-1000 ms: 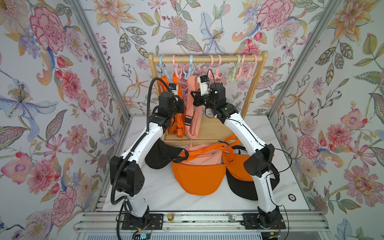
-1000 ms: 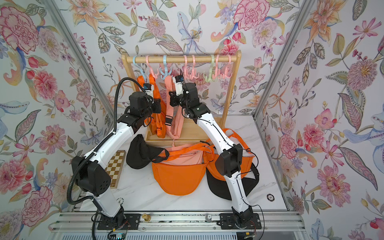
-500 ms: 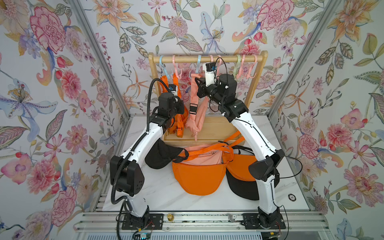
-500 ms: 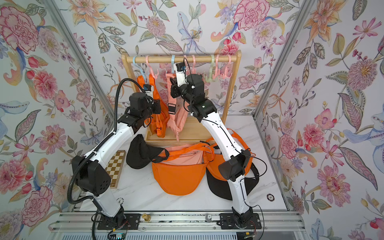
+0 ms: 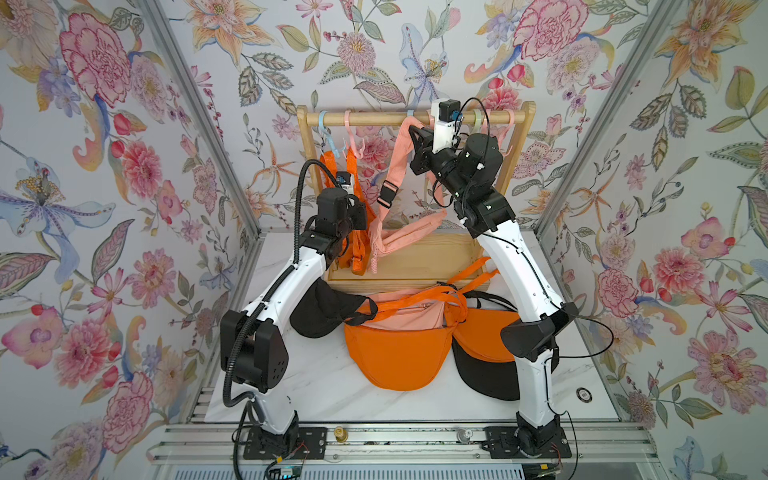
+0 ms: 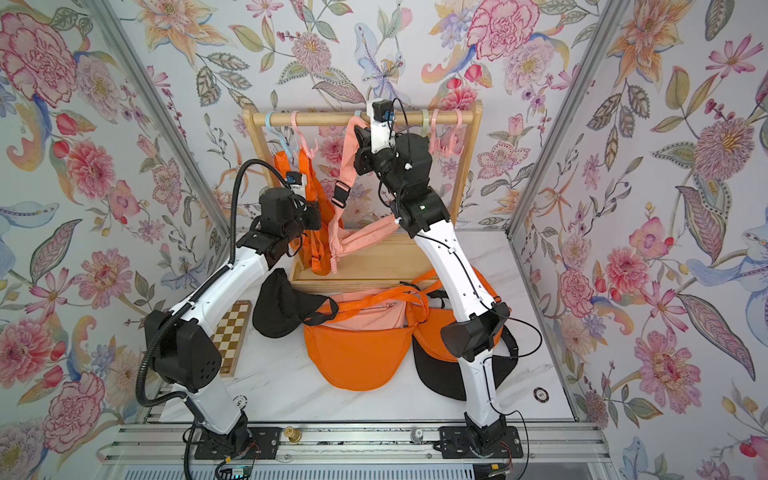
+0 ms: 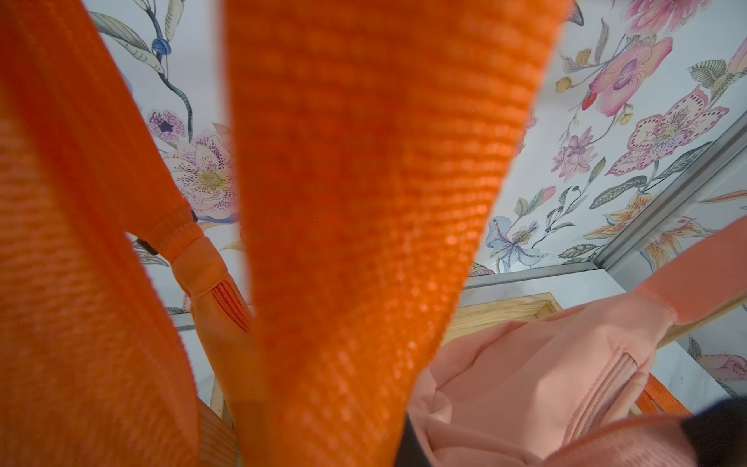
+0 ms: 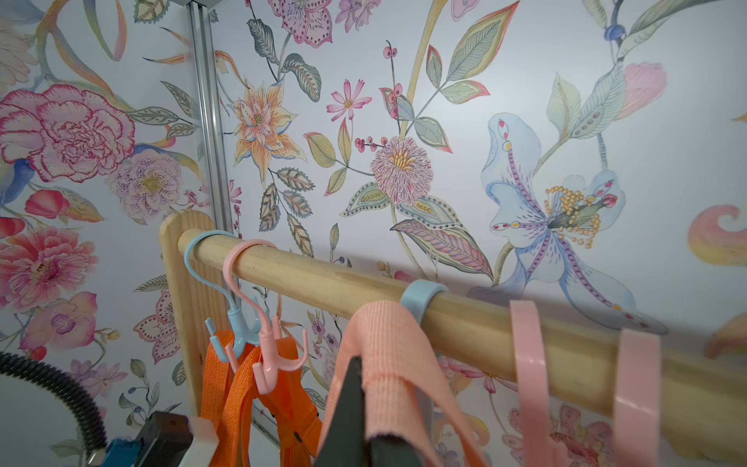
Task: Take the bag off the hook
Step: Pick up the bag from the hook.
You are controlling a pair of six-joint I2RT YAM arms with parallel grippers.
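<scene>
A peach-pink bag [image 5: 409, 235] hangs under the wooden rod [image 5: 374, 119], its body pulled up at a slant in both top views. My right gripper [image 5: 415, 133] is raised right under the rod and is shut on this bag's strap [image 8: 388, 351], which folds over the dark fingers [image 8: 349, 404]. A blue hook ring [image 8: 422, 295] sits on the rod just behind the strap; its prongs are hidden, so I cannot tell if the strap still rests on them. My left gripper [image 5: 355, 210] is lower, shut on the strap [image 7: 364, 202] of an orange bag [image 5: 357, 249] that hangs from the hooks [image 8: 258, 347] at the rod's left end.
Orange [image 5: 399, 357], black [image 5: 320, 311] and further black [image 5: 486, 378] bags lie piled on the white table in front of the rack's wooden base [image 5: 415, 266]. More pink hooks [image 8: 533, 364] hang on the rod's right part. A chessboard [image 6: 232, 332] lies near the left arm.
My right gripper has risen from mid height to just under the rod, carrying the pink strap up and dragging the bag's body up and sideways. The left arm has hardly moved.
</scene>
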